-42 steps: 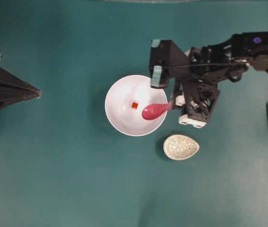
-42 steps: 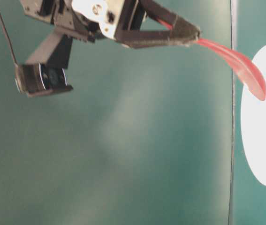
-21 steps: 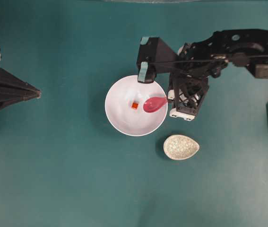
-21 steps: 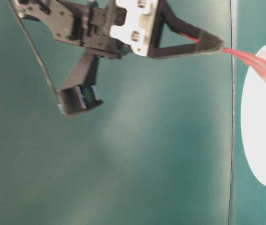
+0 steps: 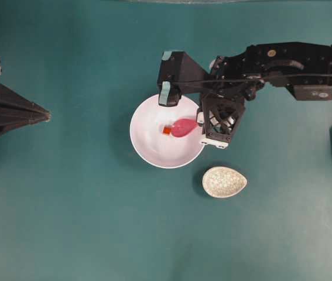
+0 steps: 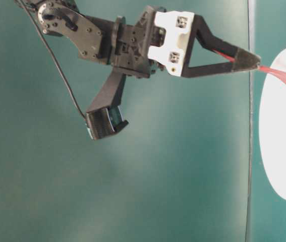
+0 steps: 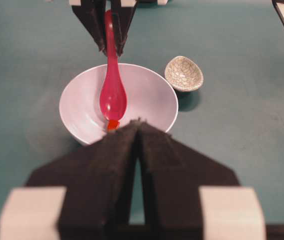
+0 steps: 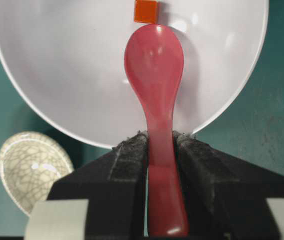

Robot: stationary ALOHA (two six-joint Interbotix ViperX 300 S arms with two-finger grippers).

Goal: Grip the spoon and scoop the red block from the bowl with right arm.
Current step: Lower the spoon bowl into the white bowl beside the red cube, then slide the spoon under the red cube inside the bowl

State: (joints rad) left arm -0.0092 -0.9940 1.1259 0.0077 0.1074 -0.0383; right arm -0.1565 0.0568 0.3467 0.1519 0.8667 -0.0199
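The white bowl [image 5: 154, 146] sits mid-table; it also shows in the left wrist view [image 7: 81, 110] and the right wrist view [image 8: 71, 75]. The tiny red block [image 5: 166, 130] lies inside it, also seen in the right wrist view [image 8: 146, 11]. My right gripper [image 5: 201, 123] is shut on the pink-red spoon's handle; the spoon [image 5: 183, 127] reaches into the bowl, its scoop tip touching the block [image 7: 112, 124]. The right wrist view shows the spoon [image 8: 154, 70] clamped between the fingers. My left gripper [image 5: 47, 116] is shut and empty at the far left.
A small speckled teardrop dish [image 5: 224, 182] lies just below right of the bowl, also in the right wrist view [image 8: 29, 167] and the left wrist view [image 7: 184, 73]. The right arm [image 5: 283, 61] stretches in from the right edge. In the table-level view the gripper [image 6: 251, 60] holds the spoon over the bowl rim [image 6: 279, 151].
My right gripper has moved left with the spoon. The scoop has gone from the bowl's right rim further into the bowl, up to the red block. The left arm has not moved.
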